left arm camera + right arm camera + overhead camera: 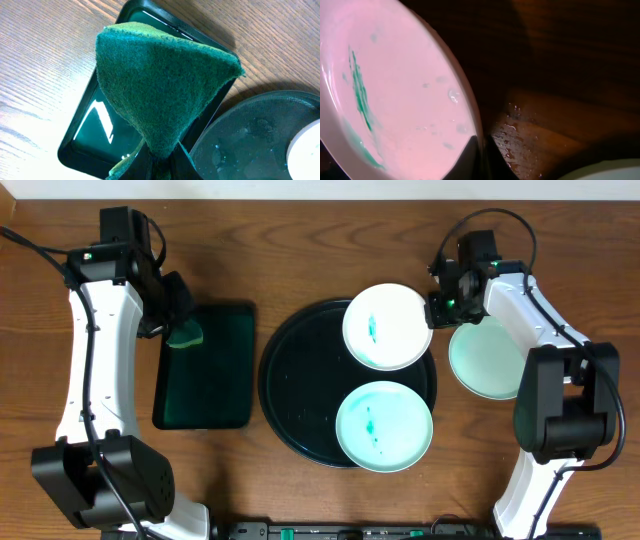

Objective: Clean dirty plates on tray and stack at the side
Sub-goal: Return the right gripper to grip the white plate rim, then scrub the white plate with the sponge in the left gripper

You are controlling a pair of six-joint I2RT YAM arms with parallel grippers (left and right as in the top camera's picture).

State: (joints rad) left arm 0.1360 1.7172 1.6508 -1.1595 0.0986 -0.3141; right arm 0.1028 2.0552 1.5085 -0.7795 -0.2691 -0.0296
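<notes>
Three plates, one black tray, two teal smears.
The round black tray [300, 380] is flecked with water drops. One smeared plate [388, 327] overhangs its upper right rim, and a second smeared plate [384, 426] lies flat at its lower right. The clean pale mint plate [482, 365] rests outside, just right of the tray.

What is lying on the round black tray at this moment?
Two smeared plates: the near plate on its right side, and the far plate overhanging its rim, held at the edge by the right gripper. The tray floor beneath both is hidden.
</notes>
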